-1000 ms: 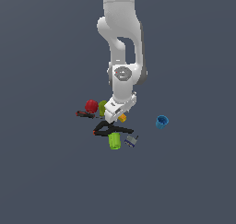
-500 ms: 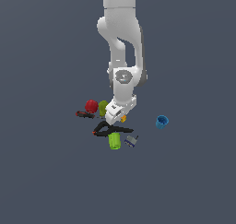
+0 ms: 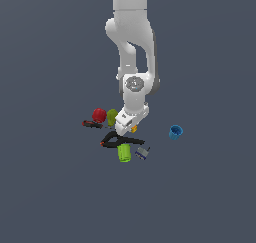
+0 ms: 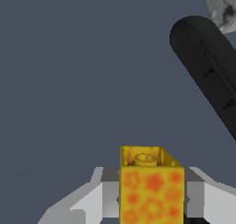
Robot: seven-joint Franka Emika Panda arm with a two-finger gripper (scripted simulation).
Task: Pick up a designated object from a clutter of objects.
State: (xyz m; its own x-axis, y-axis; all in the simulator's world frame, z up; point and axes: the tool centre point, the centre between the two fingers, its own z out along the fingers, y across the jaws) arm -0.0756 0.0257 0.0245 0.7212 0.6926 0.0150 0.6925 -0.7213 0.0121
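One arm, one claw, and you have a small scatter of items on a dark grey floor (image 3: pixel 50 187). Your gripper (image 3: pixel 128 127) sits low over the middle of the clutter, its two pale fingers (image 4: pixel 99 193) pressed against either side of the orange-yellow block (image 4: pixel 151 186): jaws narrow, closed on that piece (a stud shows on its top face in the wrist view). In the exterior view the block appears only as a small yellow speck at the claw's tip (image 3: pixel 134 129); whether it is clear of the floor you cannot tell. Around it, listed from the exterior view's left: a red ball (image 3: pixel 99 115); a yellow-green pear shape (image 3: pixel 112 117) just beside the ball; a dark red-and-black tool (image 3: pixel 92 124) lying below the ball; a black clamp (image 3: pixel 119 139) directly under the gripper, also visible in the wrist view (image 4: pixel 207 71); a bright green cylinder (image 3: pixel 123 153) beside the clamp; a small grey-blue piece (image 3: pixel 142 152) next to the cylinder; a blue cup (image 3: pixel 175 132) well apart toward the exterior view's right.
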